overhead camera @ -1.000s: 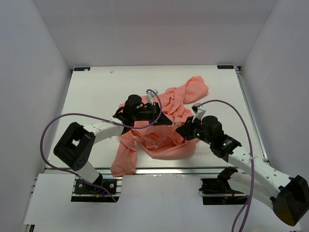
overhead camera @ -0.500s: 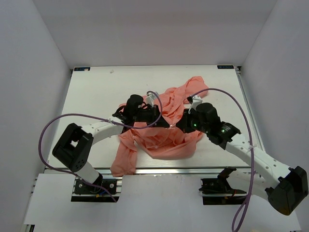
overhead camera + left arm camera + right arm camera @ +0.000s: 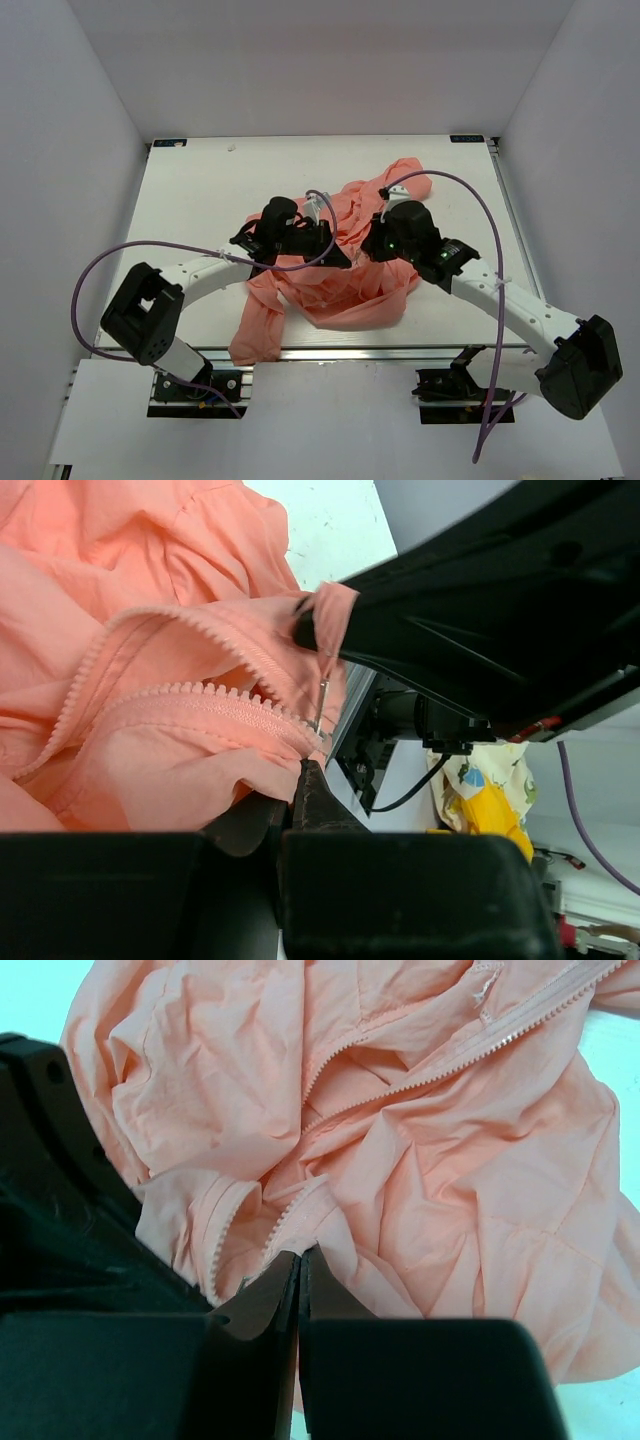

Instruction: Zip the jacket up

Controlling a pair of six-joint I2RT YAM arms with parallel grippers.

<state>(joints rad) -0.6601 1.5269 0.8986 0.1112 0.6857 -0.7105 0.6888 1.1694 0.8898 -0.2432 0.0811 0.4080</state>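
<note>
The salmon-pink jacket lies crumpled in the middle of the table, one sleeve hanging over the near edge. My left gripper is shut on the jacket's fabric just below the zipper's lower end. The metal zipper pull hangs between the two open rows of teeth. My right gripper is right beside the left one, shut on the zipper pull's fabric tab. In the left wrist view its black finger pinches the fabric tab above the pull. The zipper teeth run apart up the jacket.
The white table has raised rails at its right and near edges. Grey walls close in the left, right and back. The purple cables arc over both arms. My left gripper's body fills the right wrist view's left side.
My right gripper has moved toward the back of the table over the jacket, ending close against my left gripper. My left gripper has hardly moved and keeps its hold.
</note>
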